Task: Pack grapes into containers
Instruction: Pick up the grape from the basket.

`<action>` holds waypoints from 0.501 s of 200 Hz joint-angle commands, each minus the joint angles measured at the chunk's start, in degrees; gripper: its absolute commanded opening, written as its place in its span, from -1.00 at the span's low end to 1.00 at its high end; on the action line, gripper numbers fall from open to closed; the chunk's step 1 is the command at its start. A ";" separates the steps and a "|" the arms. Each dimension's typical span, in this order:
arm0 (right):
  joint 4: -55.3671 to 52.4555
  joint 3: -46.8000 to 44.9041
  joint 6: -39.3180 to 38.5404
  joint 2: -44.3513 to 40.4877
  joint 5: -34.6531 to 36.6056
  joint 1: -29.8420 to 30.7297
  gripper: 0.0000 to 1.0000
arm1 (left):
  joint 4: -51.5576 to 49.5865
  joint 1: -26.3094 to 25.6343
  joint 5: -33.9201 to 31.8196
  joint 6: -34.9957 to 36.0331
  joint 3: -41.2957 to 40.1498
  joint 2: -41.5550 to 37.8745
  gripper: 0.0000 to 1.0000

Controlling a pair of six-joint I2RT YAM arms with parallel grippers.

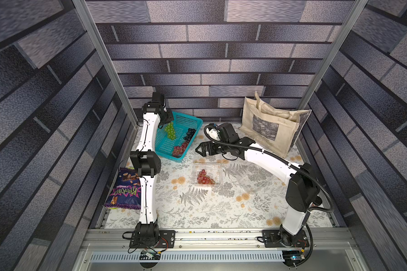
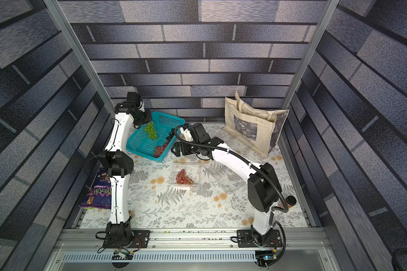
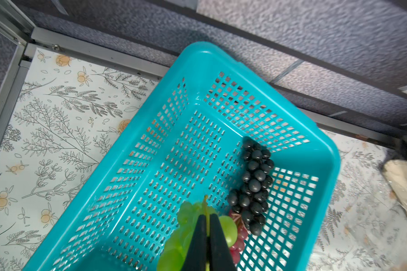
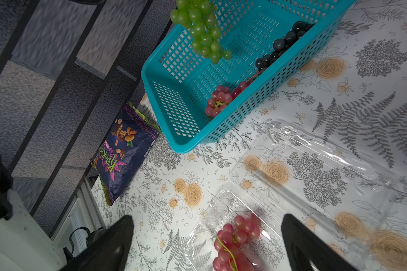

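Now the left pincer (image 3: 207,219), clamped on the glossy green grape bunch (image 1: 170,131), holds it over the teal perforated plastic basket (image 1: 166,146). Next, carry it to the empty clear plastic clamshell (image 1: 248,181). Right pincer (image 4: 207,220) wide.

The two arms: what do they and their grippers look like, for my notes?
Much alike: the left arm and right arm have white rounded links between bulky black joint housings. A thin black wire is tied along the left arm's links; the right arm carries a black corrugated hose. The left gripper and right gripper have matte black, tapering fingers.
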 commanded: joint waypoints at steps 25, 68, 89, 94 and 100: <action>-2.83 -3.28 0.47 -7.12 3.48 0.67 1.00 | -0.37 -3.81 1.41 -1.59 -5.00 -13.73 -1.00; -6.21 -6.75 0.24 -11.34 7.32 0.65 1.00 | -2.10 -11.81 -0.29 -2.57 -11.12 -21.23 -1.00; -6.57 -10.05 0.01 -14.31 8.54 0.67 1.00 | -2.55 -15.00 0.58 -3.09 -14.88 -24.27 -1.00; -7.14 -10.68 0.01 -14.98 8.88 0.67 1.00 | -2.51 -15.61 0.55 -3.20 -15.96 -24.95 -1.00; -7.57 -11.66 -0.12 -15.86 9.12 0.72 1.00 | -2.35 -16.32 0.52 -3.33 -17.32 -25.71 -1.00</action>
